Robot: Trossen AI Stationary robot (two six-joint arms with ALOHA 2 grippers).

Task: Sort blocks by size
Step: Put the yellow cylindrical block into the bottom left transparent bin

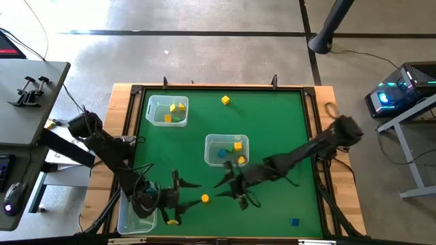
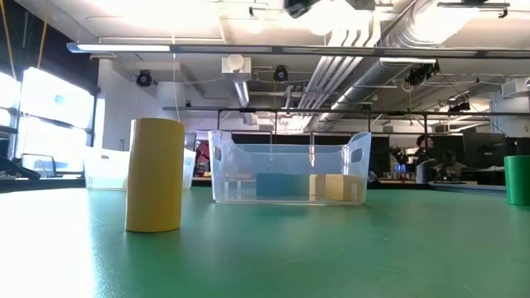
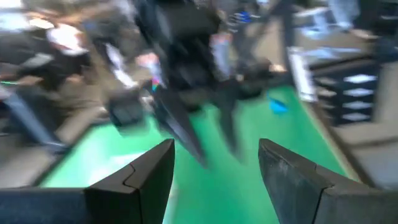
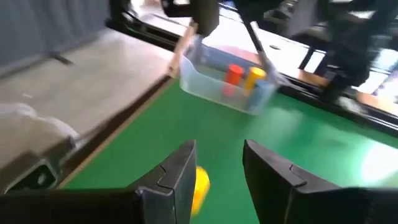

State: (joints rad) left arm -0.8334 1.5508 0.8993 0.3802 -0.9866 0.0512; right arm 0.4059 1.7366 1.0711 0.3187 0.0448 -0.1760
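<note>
Blocks lie scattered on the green table: a yellow one (image 1: 225, 100) at the far edge, an orange-yellow one (image 1: 205, 198) near the front, and a blue one (image 1: 294, 222) by the near edge. The orange-yellow block rests on the mat between my two grippers, which face each other. My left gripper (image 1: 182, 197) hovers open just left of it, holding nothing (image 3: 214, 168). My right gripper (image 1: 228, 190) hangs open above the mat just right of it; the block (image 4: 200, 185) shows on the table below, beside one finger.
Clear bins: one at far left (image 1: 167, 110) with yellow blocks, one mid-table (image 1: 227, 150) with yellow and blue blocks, one on the mat's near-left corner (image 1: 136, 216) holding orange and yellow pieces (image 4: 242, 78). In the low view a yellow cylinder (image 2: 154, 174) stands close and a green block (image 2: 517, 180) at the right.
</note>
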